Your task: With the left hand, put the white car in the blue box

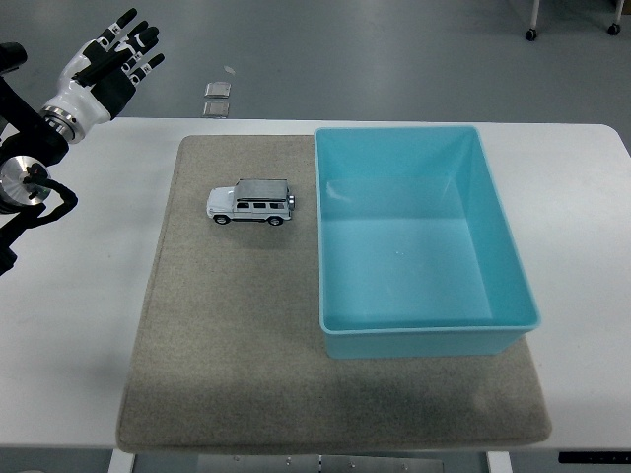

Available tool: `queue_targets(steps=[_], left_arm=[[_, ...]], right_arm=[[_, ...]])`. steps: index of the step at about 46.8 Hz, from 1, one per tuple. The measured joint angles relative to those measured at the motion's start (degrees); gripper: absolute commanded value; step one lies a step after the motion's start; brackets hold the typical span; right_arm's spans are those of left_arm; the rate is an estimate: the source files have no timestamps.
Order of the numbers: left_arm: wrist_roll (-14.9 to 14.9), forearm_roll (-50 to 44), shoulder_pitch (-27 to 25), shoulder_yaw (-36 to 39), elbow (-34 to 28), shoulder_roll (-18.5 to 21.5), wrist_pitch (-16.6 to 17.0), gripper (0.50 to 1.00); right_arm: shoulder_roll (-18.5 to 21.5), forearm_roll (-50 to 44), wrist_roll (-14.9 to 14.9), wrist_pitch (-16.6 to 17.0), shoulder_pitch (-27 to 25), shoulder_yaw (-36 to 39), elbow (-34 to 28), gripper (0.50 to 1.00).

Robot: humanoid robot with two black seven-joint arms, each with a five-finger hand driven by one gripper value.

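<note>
Small white hard-bodied toy car [251, 203]: probably light, rigid, apt to roll, best pinched across roof and sides; left robot hand [106, 61] spread, empty.

The left hand [106, 61] showed a white shell at the back and black fingers [126, 20] with white segments. A silver ring sat at the wrist, with a black cable looped below it.

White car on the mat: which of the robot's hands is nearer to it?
Left. The left hand hangs open above the table's far left corner, up and left of the white car, not touching it. The right hand is out of view.
</note>
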Motion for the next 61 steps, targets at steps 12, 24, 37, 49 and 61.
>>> queue_targets(steps=[12,24,37,49,61], left_arm=[[0.0,0.1,0.2,2.6,-1.4,1.1,-2.4,1.0],[-0.6,3.0,-3.5,12.0,-11.0,6.5,-1.7,1.0],[-4.8,26.2,-5.3,16.0,-16.6,8.9,2.8,1.0],[-5.5,48.3,-5.7,18.4,-20.4,11.0,7.4,0.999],[-5.4,64.7,-7.5,24.3,-21.5,11.2,8.5,0.964]], right_arm=[[0.0,0.0,0.0,0.0,0.0,0.0,0.0,0.936],[0.0,0.0,0.0,0.0,0.0,0.0,0.0,0.936],[0.0,0.0,0.0,0.0,0.0,0.0,0.0,0.936],[0.0,0.0,0.0,0.0,0.0,0.0,0.0,0.936],[0.0,0.0,0.0,0.0,0.0,0.0,0.0,0.936]])
